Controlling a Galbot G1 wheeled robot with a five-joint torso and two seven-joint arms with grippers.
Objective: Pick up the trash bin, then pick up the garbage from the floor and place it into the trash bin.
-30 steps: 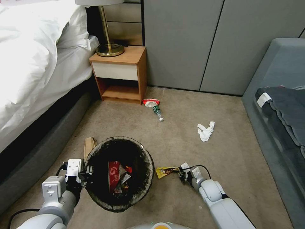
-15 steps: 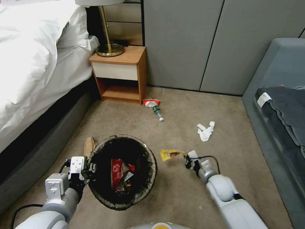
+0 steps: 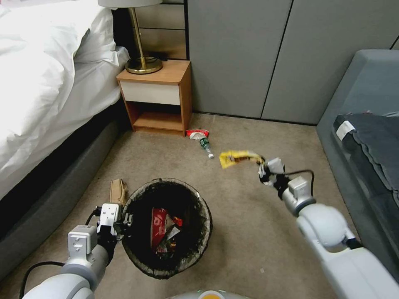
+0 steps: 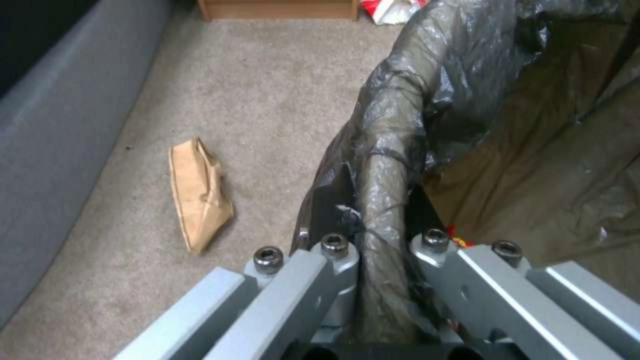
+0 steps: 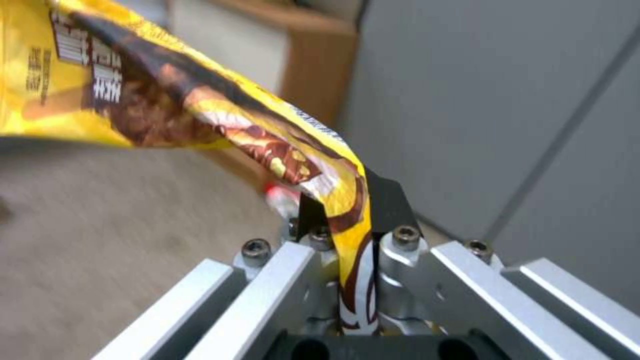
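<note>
A: Trash bin (image 3: pixel 168 228) first: what holds it?
B: The left gripper (image 3: pixel 120 220) is clamped tight on the bag-lined rim at the bin's nine o'clock side.

A: And the right gripper (image 3: pixel 262 168)?
B: Its fingers are pinched closed on one end of a yellow snack wrapper (image 3: pixel 239 158), held up in the air toward two o'clock from the bin.

A: What lies around?
B: A brown paper bag (image 3: pixel 118 191) on the carpet at eleven o'clock, just beside the bin; a small bottle (image 3: pixel 206 147) and red packet (image 3: pixel 197 133) at twelve, near the nightstand (image 3: pixel 158 97).
</note>
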